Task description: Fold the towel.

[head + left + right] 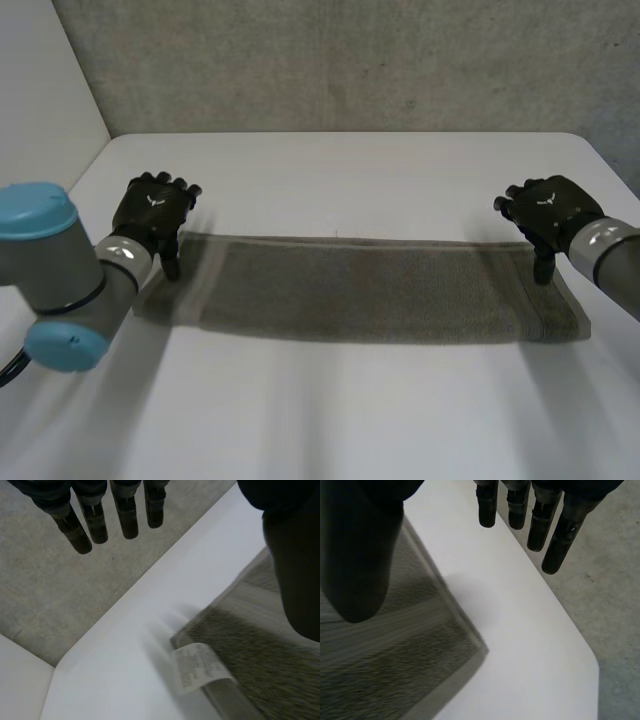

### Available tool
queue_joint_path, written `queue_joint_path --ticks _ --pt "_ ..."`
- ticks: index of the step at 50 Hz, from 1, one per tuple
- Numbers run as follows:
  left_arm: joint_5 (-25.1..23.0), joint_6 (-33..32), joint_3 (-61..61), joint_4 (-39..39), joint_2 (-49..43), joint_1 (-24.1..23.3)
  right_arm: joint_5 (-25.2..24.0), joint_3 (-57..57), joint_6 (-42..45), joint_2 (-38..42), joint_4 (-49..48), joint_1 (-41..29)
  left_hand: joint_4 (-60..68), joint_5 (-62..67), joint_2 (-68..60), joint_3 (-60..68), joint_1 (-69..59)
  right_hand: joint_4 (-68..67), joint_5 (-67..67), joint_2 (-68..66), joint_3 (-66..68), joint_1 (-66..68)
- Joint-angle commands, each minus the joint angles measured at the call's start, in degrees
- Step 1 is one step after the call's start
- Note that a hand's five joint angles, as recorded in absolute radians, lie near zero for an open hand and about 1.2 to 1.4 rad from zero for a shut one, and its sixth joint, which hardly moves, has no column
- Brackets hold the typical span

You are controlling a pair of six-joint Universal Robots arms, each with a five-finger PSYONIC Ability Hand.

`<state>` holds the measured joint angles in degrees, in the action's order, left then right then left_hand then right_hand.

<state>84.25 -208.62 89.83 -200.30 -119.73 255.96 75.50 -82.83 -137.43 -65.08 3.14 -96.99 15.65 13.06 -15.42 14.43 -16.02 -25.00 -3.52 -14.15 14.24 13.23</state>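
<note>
White table (350, 170): one towel (370, 290), two robot hands (150, 215) (548, 210).

Grey-brown towel (370, 290) lies flat, a long strip across the white table (340, 420). Left hand (152, 215) over the towel's far left corner, back of hand up, thumb pointing down at the cloth edge. Right hand (548, 208) likewise over the far right corner, thumb down. Contact with cloth: cannot tell. Grey concrete wall (350, 60) behind the table
</note>
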Motion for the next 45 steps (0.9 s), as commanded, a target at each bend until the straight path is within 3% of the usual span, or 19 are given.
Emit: queue_joint_path --ticks 1,11,16,28,33,34,35,45 --pt "-3.6 1.8 12.3 -2.5 9.5 0.3 -4.0 -11.5 0.3 -7.5 0.2 3.1 -4.8 -12.2 4.5 -3.5 5.1 11.0 -0.4 0.2 -0.3 0.7" --pt "-3.7 6.6 21.8 -6.8 14.8 0.2 -10.0 -19.8 0.4 -7.6 -2.4 8.8 -4.8 -12.2 4.5 -3.5 5.1 8.4 -3.1 -2.5 2.4 3.4" --pt "-3.4 6.9 22.8 -9.9 14.8 0.6 -11.0 -20.8 0.1 -6.1 -6.5 10.1 -4.8 -12.2 4.5 -3.5 5.1 -0.5 -12.0 -11.4 11.3 12.3" --pt "-3.5 6.9 22.9 -10.2 14.5 1.1 -10.1 -19.8 0.4 -0.2 -8.8 10.0 -4.8 -12.2 4.5 -3.5 5.1 -24.1 -35.6 -35.0 34.9 35.9" --pt "-3.5 6.9 23.1 -10.3 14.5 1.1 -8.7 -19.3 0.5 0.1 -9.9 10.1 -4.8 -12.2 4.5 -3.5 5.1 -40.9 -52.4 -51.8 51.7 52.7" --pt "-3.5 6.9 23.1 -10.3 14.6 1.0 -7.8 -18.9 0.4 0.3 -10.4 10.2 -4.8 -12.2 4.5 -3.5 5.1 -52.6 -64.1 -63.4 63.4 64.4" --pt "-3.5 6.9 23.2 -10.3 14.6 1.0 -7.0 -18.6 0.4 0.3 -11.0 10.7 -4.8 -12.2 4.5 -3.5 5.1 -55.0 -66.5 -65.8 65.7 66.8" --pt "-3.2 6.9 23.3 -10.3 14.7 0.9 -4.7 -15.5 2.0 -2.3 -11.4 15.0 -4.8 -12.2 4.5 -3.5 5.1 -55.0 -66.5 -65.8 65.8 66.8"
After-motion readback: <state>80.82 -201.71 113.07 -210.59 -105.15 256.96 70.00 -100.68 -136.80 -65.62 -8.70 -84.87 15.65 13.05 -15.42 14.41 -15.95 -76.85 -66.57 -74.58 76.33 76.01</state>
